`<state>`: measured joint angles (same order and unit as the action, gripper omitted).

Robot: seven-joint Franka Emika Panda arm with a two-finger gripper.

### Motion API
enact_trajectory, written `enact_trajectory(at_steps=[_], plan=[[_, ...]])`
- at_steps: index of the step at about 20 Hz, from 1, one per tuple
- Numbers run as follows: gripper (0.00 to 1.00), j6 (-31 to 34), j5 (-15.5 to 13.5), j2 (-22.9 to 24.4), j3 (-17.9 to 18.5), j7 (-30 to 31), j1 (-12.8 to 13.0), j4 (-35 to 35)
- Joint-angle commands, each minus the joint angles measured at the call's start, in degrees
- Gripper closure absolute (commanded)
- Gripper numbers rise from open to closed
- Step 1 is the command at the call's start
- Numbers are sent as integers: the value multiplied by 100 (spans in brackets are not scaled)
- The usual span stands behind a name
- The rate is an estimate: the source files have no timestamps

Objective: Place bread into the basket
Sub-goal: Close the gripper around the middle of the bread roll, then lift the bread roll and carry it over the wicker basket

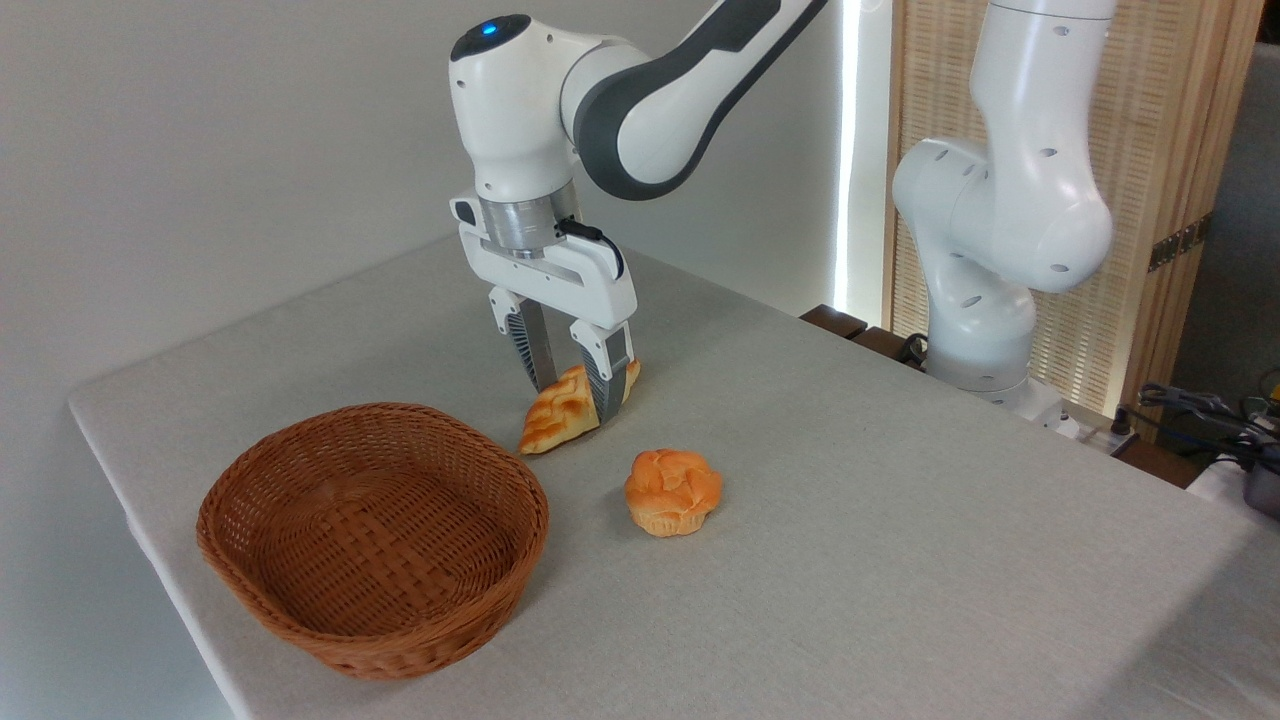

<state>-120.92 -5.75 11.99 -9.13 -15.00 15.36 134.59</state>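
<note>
- The gripper [573,388] was pointed straight down, its two fingers open across the upper half of the bread [560,410], one finger seen on each side of the loaf.
- The bread lay aslant: its long axis ran from the upper end at about 1 o'clock, behind the near finger, down to the pointed lower end at about 7 o'clock.
- The lower tip was seen on the table [900,520].
- The basket [375,535] lay at about 8 o'clock from the gripper, close by, with its nearest rim just beside the loaf's lower tip. It was empty.
- The loaf's low end was thus already aimed toward the basket, and the coming move was judged to be a closing of the fingers on the loaf.
- A bun [673,492] stood at about 5 o'clock from the gripper, apart from the loaf and off the line to the basket.
</note>
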Motion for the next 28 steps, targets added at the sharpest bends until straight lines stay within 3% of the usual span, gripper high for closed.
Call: enact_trajectory(at_steps=[1,2,12,15,21,24,28], plan=[[55,-125,-5,-56,42,15,46,58],[60,-125,-5,-65,42,15,46,50],[66,-73,4,-118,77,-135,46,-3],[66,347,4,-65,121,-467,-16,-511],[64,1430,-49,-83,700,-1663,-16,-1724],[60,1299,-172,-153,903,-1918,-16,-2111],[56,160,-277,-433,1106,-2226,-16,-2218]])
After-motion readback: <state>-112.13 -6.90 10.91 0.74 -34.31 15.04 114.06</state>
